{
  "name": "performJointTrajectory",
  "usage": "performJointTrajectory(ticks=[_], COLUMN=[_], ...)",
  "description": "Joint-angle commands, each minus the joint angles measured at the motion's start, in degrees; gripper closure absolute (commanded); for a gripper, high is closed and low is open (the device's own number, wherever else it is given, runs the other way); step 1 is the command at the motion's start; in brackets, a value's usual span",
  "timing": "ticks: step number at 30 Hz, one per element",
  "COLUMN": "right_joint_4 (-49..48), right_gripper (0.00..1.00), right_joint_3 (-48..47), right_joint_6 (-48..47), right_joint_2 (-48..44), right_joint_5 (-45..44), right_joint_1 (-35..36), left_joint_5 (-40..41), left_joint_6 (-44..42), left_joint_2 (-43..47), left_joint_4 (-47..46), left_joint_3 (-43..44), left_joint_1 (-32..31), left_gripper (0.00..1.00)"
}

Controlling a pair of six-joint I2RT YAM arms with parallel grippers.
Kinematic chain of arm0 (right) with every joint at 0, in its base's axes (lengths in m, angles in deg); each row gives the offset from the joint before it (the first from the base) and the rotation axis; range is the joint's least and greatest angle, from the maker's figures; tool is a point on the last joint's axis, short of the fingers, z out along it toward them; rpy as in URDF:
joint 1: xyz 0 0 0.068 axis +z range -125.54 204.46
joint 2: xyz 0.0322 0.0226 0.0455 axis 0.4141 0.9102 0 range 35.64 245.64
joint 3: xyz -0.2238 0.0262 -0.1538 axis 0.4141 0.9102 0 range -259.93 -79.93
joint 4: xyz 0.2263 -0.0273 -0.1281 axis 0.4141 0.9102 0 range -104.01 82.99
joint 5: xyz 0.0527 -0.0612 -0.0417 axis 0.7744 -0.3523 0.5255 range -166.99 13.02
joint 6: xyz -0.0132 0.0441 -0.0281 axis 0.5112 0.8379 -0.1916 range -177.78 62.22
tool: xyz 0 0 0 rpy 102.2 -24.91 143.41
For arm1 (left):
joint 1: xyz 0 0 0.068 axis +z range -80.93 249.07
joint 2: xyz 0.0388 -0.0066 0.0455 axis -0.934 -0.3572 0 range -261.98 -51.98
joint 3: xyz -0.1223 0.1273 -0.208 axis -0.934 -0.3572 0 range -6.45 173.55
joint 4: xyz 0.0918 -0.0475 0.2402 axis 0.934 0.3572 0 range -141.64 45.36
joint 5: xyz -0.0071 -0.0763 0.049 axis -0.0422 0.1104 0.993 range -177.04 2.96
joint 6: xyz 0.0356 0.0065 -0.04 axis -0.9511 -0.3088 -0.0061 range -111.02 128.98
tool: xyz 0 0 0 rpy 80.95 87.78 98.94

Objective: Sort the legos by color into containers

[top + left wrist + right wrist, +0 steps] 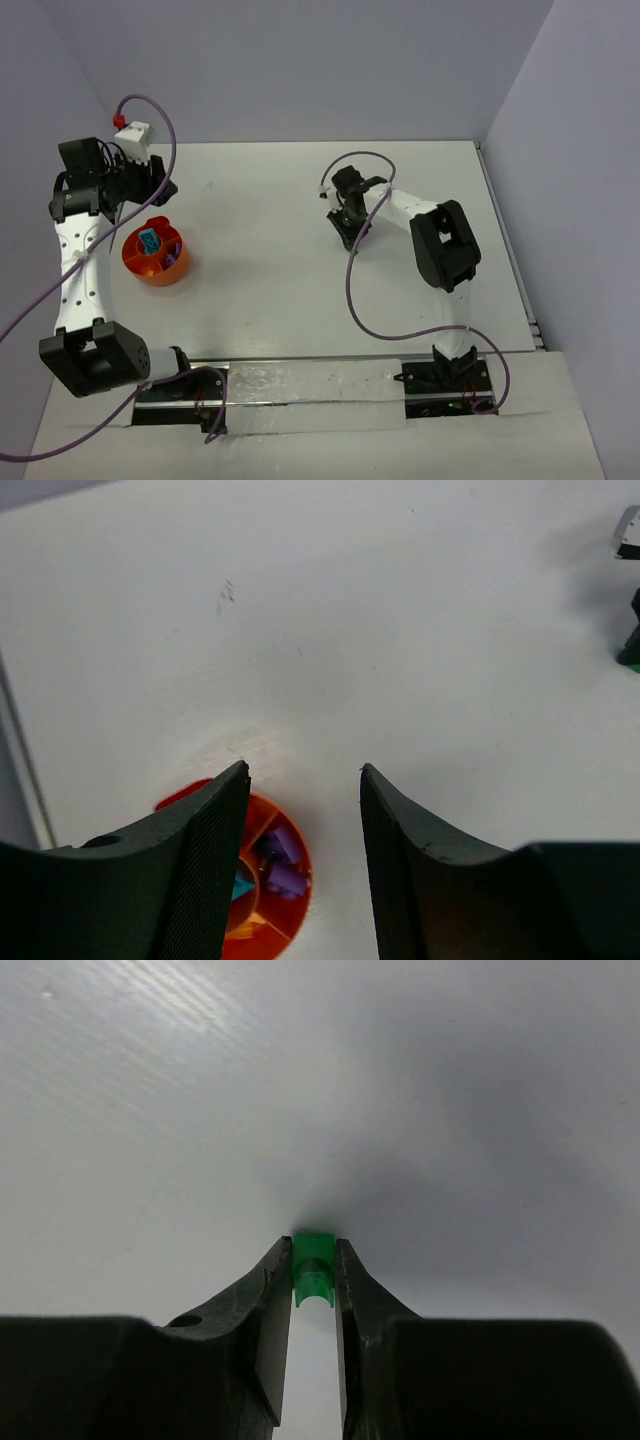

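Right arm, mid-counter. The right tool is clamped on a green brick, one finger on each side, with the brick at the very tips. From the wrist view the brick looks longer along the fingers than across them, so we judge the grip to be across its narrow side. The tool sits low over the white counter, with a shadow pooled under it. We cannot tell whether the brick is clear of the surface.

Left arm, far left. The left tool hangs with its fingers apart and nothing between them, just beyond the orange bowl.

The bowl sits near the left edge of the counter. A teal brick lies in one compartment and purple bricks in another. We cannot make out the contents of the other sections.

The key relation is that the bowl lies well apart from the green brick, off toward the robot's left and slightly nearer the bases. The left arm is much the closer to the bowl, but the right arm has the brick. We judge that the carry means a short move at mid-counter, to hand the brick to the left tool. The left tool is still close to the bowl but already moving.
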Motion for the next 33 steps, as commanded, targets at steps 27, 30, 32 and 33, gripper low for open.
performJointTrajectory(ticks=[27, 30, 32, 33], right_joint_4=[-30.8, -30.7, -30.7, -30.7], right_gripper=[1.00, 1.00, 1.00, 1.00], right_joint_3=[7.0, 7.2, 7.2, 7.3], right_joint_6=[82.5, 83.1, 83.5, 83.9], right_joint_2=[-14.5, -14.6, -14.6, -14.6], right_joint_5=[32.1, 32.0, 31.9, 31.9], right_joint_1=[-2.6, -2.5, -2.5, -2.5], left_joint_5=[-1.7, -1.6, -1.2, -0.7], left_joint_6=[32.9, 32.8, 32.6, 32.2], left_joint_2=[-3.6, -6.1, -7.3, -8.1], left_joint_4=[-21.8, -21.1, -20.8, -20.5], left_joint_3=[-9.5, -8.1, -7.2, -6.7], left_joint_1=[-34.7, -35.8, -36.9, -37.6], left_gripper=[0.43, 0.44, 0.44, 0.44])
